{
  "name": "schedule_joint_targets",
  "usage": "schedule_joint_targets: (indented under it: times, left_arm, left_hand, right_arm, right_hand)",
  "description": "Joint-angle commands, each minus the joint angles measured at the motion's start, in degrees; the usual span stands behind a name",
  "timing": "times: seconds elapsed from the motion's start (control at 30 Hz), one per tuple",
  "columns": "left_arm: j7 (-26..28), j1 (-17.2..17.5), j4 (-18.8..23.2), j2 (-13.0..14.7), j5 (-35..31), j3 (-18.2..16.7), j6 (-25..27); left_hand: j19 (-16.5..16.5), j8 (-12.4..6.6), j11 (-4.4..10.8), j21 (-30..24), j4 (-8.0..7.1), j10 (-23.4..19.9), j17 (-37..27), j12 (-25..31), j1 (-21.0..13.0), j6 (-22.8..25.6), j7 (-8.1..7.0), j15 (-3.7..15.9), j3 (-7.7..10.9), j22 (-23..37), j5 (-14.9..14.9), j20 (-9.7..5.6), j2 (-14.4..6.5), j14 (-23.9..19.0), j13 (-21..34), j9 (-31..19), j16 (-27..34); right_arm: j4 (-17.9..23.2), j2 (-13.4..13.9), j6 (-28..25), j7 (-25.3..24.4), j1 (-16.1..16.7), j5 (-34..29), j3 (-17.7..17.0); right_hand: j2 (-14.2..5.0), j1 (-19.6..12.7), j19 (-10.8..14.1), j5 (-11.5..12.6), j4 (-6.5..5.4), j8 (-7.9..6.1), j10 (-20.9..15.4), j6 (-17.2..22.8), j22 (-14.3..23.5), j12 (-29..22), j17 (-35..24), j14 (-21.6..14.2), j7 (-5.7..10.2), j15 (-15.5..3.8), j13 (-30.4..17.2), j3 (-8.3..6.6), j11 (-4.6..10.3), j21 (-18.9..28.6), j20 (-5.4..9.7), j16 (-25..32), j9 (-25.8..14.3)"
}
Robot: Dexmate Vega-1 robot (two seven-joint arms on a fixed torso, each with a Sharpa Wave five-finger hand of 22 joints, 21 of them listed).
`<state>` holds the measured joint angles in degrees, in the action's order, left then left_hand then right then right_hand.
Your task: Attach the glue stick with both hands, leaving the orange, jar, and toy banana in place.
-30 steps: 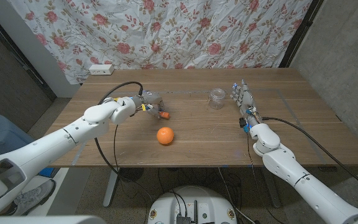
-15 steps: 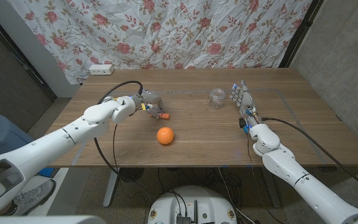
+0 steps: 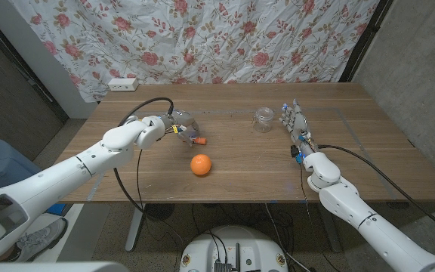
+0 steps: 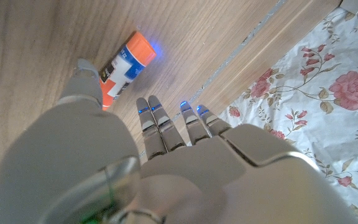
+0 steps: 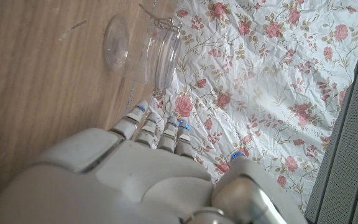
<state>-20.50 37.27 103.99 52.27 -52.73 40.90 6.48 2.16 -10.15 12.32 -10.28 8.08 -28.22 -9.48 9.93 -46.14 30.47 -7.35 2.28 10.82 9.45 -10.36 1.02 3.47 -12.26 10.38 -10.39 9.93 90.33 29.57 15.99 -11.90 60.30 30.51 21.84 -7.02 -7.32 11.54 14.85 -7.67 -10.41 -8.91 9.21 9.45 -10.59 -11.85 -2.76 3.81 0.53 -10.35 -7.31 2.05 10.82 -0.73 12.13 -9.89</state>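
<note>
Glue stick, the white one with blue label and an orange cap, is lying flat on the wooden tabletop, over toward the left side and about midway between the far and near edges. In the left wrist view you can see it on its side with the cap end pointing away from the left hand. That hand sits right over it: the thumb tip comes down at the stick's body end, the other fingers reach out straight past it over the wood. It's not actually gripping the stick, at most just touching it.

The round orange sits a little nearer the front edge than the stick, close but not touching it.

The clear glass jar stands upright toward the far edge, right of the middle. The right hand is just beside the jar on its right, fingers stretched out and apart, holding nothing. It is held up above the table.

Behind the far edge hangs a floral cloth, and a white power strip sits near the far left corner.
</note>
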Motion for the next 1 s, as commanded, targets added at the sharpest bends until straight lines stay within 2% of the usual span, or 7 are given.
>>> schedule_joint_targets:
  times: [0.03,0.27,0.33,0.43,0.5,0.83,1.0]
  left_arm:
    - [-2.67,0.49,1.98,0.66,0.14,-0.57,1.36]
    - [-3.84,1.05,2.29,1.13,4.56,-2.24,1.22]
    - [-4.17,1.21,1.98,0.91,6.56,-2.82,1.53]
    - [-3.91,1.65,1.79,0.63,8.89,-3.50,2.32]
    - [-3.48,2.09,1.78,0.55,10.85,-4.14,2.76]
    - [1.88,4.53,2.00,1.32,17.59,-6.65,3.52]
    - [3.78,4.82,1.33,1.70,19.80,-6.87,2.86]
  left_hand:
    - [-0.81,-0.25,-0.14,0.14,-0.12,1.76,-0.13,-0.16,1.18,-1.02,0.26,2.65,-0.31,0.17,0.24,0.30,0.26,0.98,0.13,-0.03,-0.06]
    - [-2.88,-0.15,-3.04,0.13,-0.73,8.07,-0.14,-0.31,3.77,-3.62,1.13,0.40,-0.68,0.19,0.25,0.57,-0.03,4.13,0.02,-0.01,-0.22]
    - [-3.00,-0.13,-2.85,0.04,-0.88,9.17,-0.14,-0.27,4.36,-4.24,0.87,0.54,-0.75,0.19,0.26,0.52,-0.16,5.14,-0.02,0.01,-0.34]
    - [-3.53,0.24,-3.54,-0.02,-1.28,11.27,-0.16,-0.17,5.73,-6.71,0.55,1.29,-0.85,0.22,0.30,-0.22,-0.69,6.70,-0.12,0.06,-0.27]
    - [-3.95,0.28,-3.69,0.00,-1.46,12.46,-0.15,-0.21,6.43,-7.77,1.00,1.39,-0.93,0.23,0.32,-0.58,-0.91,7.62,-0.16,0.08,-0.31]
    - [-4.19,0.41,-4.91,-0.11,-1.87,13.75,-0.15,0.07,7.88,-10.48,1.69,1.13,-1.01,0.23,0.30,-0.68,-1.60,8.03,-0.21,0.12,-0.01]
    - [-4.15,0.36,-5.43,-0.18,-2.15,14.09,-0.15,0.14,8.66,-11.04,1.69,0.81,-1.15,0.24,0.34,-0.69,-1.81,7.92,-0.21,0.13,0.09]
  right_arm:
    - [0.54,0.38,0.50,0.01,0.64,-0.18,-0.05]
    - [0.14,0.69,1.27,1.28,0.61,-0.13,0.08]
    - [0.53,0.99,0.73,1.15,0.66,-0.24,0.10]
    - [0.97,1.28,0.06,0.83,0.64,-0.47,0.11]
    - [0.93,1.27,-0.12,0.75,0.53,-0.40,0.06]
    - [0.33,1.36,-0.24,0.33,-0.24,-1.17,-0.02]
    - [-0.54,0.99,0.36,0.52,-0.68,-1.53,0.24]
  right_hand:
    - [-0.89,0.38,-0.05,0.34,-0.03,-0.30,-0.21,0.15,0.16,-0.25,-0.33,-0.29,0.18,0.44,-0.15,-0.49,-0.08,-0.13,-0.21,-0.04,-0.18]
    - [-0.09,0.97,-1.00,0.20,0.00,0.03,0.49,-0.78,0.17,-0.01,-0.40,1.05,0.27,0.20,-0.15,-0.22,-0.22,-0.40,-0.58,-0.48,-0.17]
    - [-0.01,1.04,-1.18,0.19,0.01,0.11,0.68,-1.06,0.17,0.05,-0.40,1.20,0.38,0.20,-0.15,-0.20,-0.19,-0.45,-0.46,-0.52,-0.16]
    - [0.15,1.24,-1.56,0.15,0.02,0.19,0.73,-1.47,0.17,0.03,-0.40,1.67,0.37,-0.61,-0.14,-0.16,-0.26,-0.52,-0.34,-0.65,-0.16]
    - [0.20,1.31,-1.73,0.14,0.03,0.19,0.86,-1.57,0.16,0.06,-0.39,1.63,0.23,-0.94,-0.13,-0.16,-0.30,-0.54,-0.22,-0.62,-0.15]
    - [0.23,1.55,-2.00,0.16,0.08,0.19,0.88,-2.06,0.15,-0.01,-0.26,0.42,-0.26,-1.15,-0.10,-0.27,-0.42,-0.48,0.24,-0.16,-0.14]
    - [0.24,1.68,-1.92,0.17,0.09,0.09,0.86,-2.02,0.13,-0.04,-0.20,0.21,-0.50,-1.08,-0.09,-0.31,-0.55,-0.39,1.18,-0.11,-0.14]
